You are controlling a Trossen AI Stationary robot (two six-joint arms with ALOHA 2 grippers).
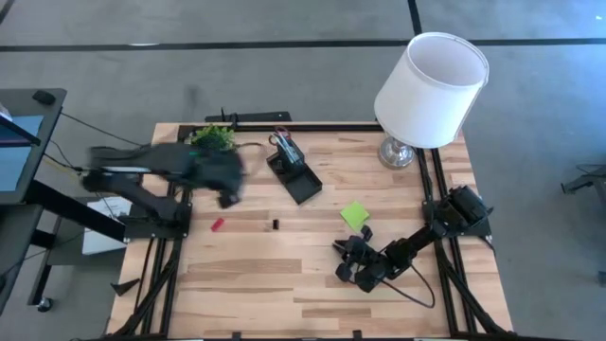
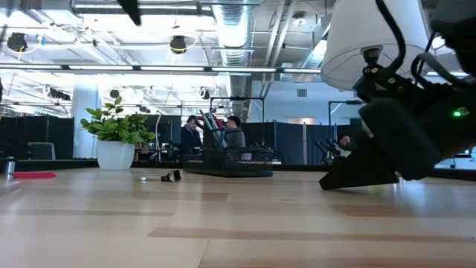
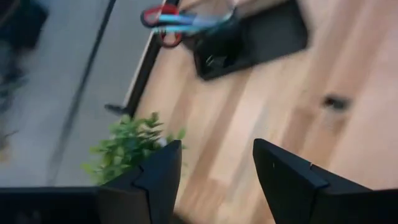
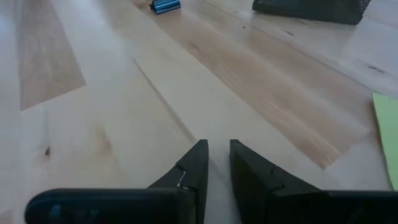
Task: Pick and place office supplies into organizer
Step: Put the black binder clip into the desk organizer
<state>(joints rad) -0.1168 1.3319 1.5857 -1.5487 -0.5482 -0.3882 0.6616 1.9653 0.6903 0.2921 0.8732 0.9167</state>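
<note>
The black organizer stands at the table's far middle, with red-handled scissors and pens sticking up out of its cup section. A lime-green sticky-note pad lies flat to its near right. A small red bit and a small black bit lie on the wood. My left gripper hangs open and blurred above the table's far left, beside the potted plant, with nothing between its fingers. My right gripper sits low over the wood near the pad, a narrow bare gap between its fingers.
A white-shaded lamp stands at the far right corner. The potted plant sits at the far left edge. Bare wood stretches across the table's near half. In the right wrist view a small blue bit lies far ahead of my right gripper.
</note>
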